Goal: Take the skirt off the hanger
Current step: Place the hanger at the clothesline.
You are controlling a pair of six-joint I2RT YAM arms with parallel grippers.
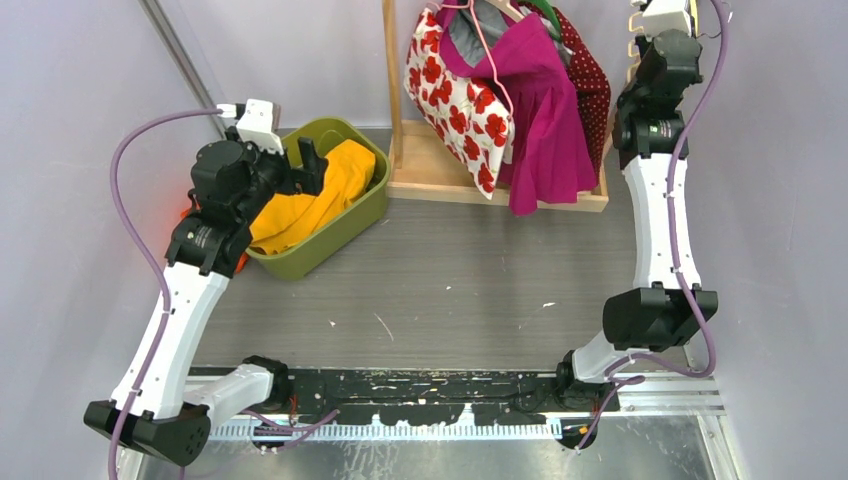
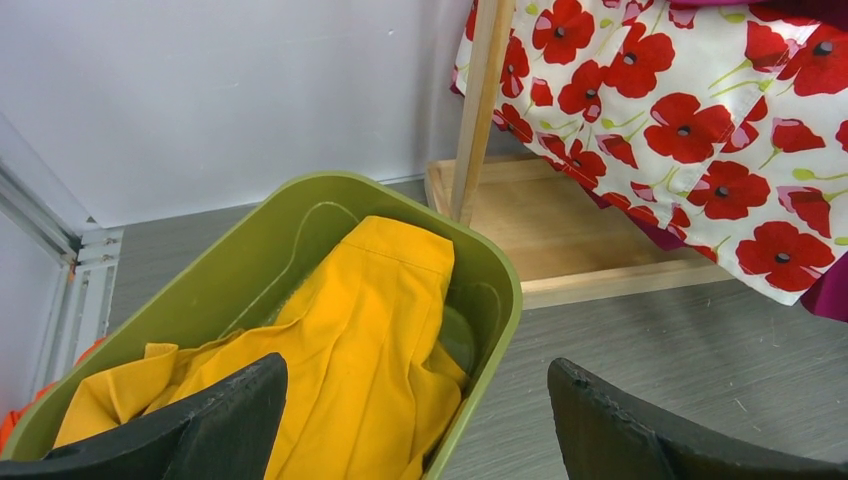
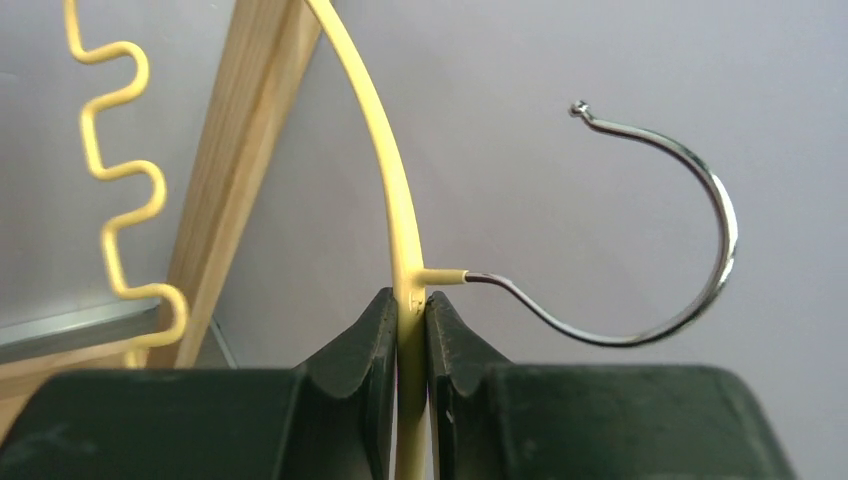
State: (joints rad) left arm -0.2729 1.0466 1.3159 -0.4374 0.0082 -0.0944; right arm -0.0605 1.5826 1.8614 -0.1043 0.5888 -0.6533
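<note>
The right gripper (image 3: 409, 305) filled the foreground of its wrist view, its two dark fingers (image 3: 372, 345) pressed onto the yellow coated-wire hanger (image 3: 386, 170) and pinching the wire just below the neck. The bright chrome hook (image 3: 712, 215) curved away to the right of the fingers, free of any rail. No fabric showed on the visible length of wire.

The mustard-yellow pleated skirt (image 2: 370, 320) lay heaped in the olive-green plastic bin (image 2: 492, 275), directly beneath the left gripper (image 2: 413, 400). That gripper's fingers were spread wide, both well above the cloth, holding nothing.

Judged from this, the skirt was off the hanger and the work was close to finished. To finish cleanly:
- Raise the left gripper straight up with its fingers apart.
- Hold the right pinch firm near the neck to stop the hanger swivelling.

Beyond the left fingers stood the pale wooden rack (image 2: 481, 100), carrying a white poppy-print garment (image 2: 700, 130).
</note>
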